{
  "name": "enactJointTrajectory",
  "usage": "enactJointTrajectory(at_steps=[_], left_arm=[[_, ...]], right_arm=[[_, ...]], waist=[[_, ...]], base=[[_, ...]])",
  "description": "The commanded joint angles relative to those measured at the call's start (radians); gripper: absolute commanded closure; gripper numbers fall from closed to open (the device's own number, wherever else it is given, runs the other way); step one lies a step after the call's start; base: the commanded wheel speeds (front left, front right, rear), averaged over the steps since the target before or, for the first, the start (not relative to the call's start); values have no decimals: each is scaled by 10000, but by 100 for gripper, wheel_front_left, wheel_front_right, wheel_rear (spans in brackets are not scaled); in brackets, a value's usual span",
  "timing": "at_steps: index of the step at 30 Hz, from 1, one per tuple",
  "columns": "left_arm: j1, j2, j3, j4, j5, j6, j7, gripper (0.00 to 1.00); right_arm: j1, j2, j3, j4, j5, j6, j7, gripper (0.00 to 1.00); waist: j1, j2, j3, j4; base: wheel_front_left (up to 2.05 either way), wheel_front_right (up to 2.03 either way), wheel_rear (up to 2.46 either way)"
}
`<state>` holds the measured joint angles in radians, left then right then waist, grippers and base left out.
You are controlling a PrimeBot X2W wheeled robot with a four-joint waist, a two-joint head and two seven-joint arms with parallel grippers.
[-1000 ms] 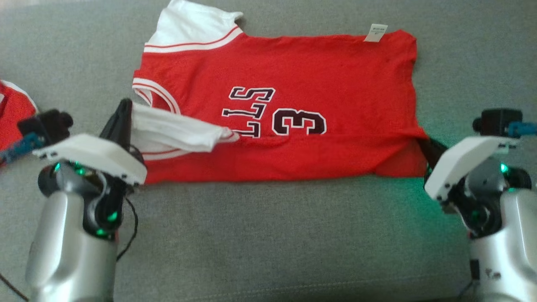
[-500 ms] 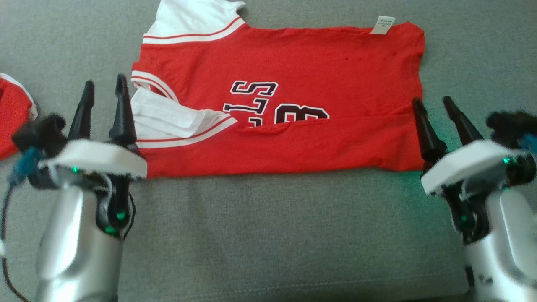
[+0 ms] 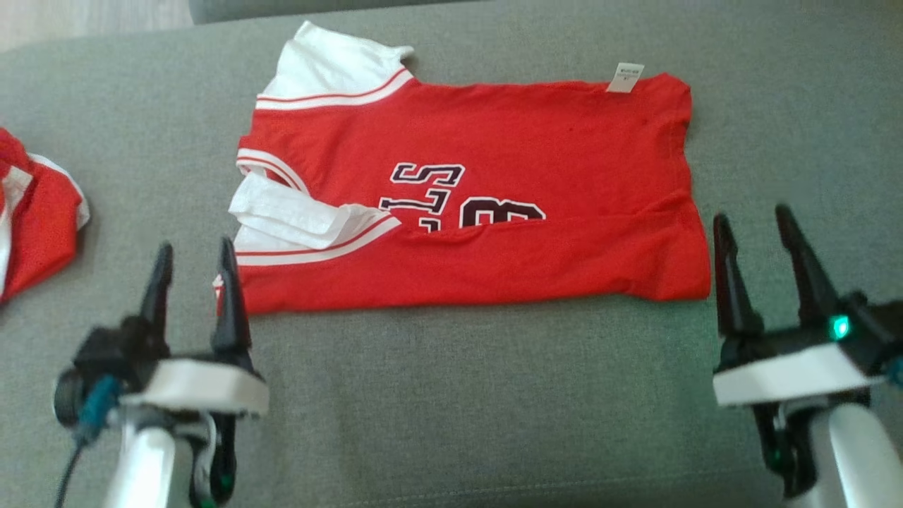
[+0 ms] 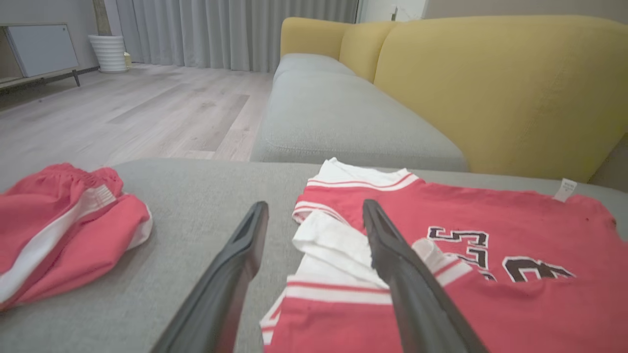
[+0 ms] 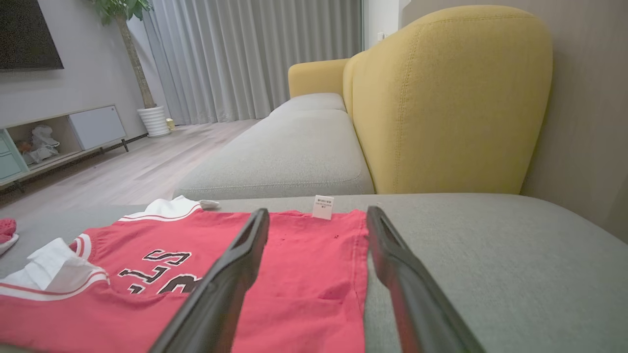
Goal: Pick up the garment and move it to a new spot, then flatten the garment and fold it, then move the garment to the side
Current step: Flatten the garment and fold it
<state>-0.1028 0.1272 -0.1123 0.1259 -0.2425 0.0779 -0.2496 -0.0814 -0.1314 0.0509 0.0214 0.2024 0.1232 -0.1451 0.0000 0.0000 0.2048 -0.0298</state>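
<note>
- The red jersey (image 3: 494,141) lies flat near the middle of the grey cushion (image 3: 451,395). Its long axis runs across the head view.
- Its neck and white sleeves point to the robot's left. The hem is on the right, with a small white label (image 3: 625,76) at the far right corner.
- The near edge is folded up over the lower part of the black lettering.
- The left gripper (image 3: 196,244) is spread wide and holds nothing, at the jersey's near left corner.
- The right gripper (image 3: 750,213) is also parted and empty, just beside the near right corner.
- Red shorts (image 3: 39,226) with a white stripe lie well apart on the left.
- Beyond the cushion are a yellow backrest (image 5: 441,98), grey curtains (image 5: 255,59), a wooden floor (image 4: 122,113), a white planter (image 4: 109,53) and a low cabinet (image 4: 41,49).
</note>
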Motion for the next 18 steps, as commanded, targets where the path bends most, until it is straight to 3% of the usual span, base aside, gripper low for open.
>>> enactJointTrajectory(at_steps=[1, 7, 18], left_arm=[[-38, 161, 302, -407, 112, 48, -119, 0], [818, 90, 91, -316, 231, 53, -120, 0], [847, 95, 97, -67, 133, -7, -121, 0]], right_arm=[[75, 21, 138, -431, -102, 75, -42, 0], [946, 282, 15, -765, -254, 75, 180, 0], [1147, 432, -46, -930, -259, 75, 362, 0]], waist=[[0, 0, -123, 21], [0, 0, -488, 65], [0, 0, -556, 43]], base=[[0, 0, 0], [0, 0, 0], [0, 0, 0]])
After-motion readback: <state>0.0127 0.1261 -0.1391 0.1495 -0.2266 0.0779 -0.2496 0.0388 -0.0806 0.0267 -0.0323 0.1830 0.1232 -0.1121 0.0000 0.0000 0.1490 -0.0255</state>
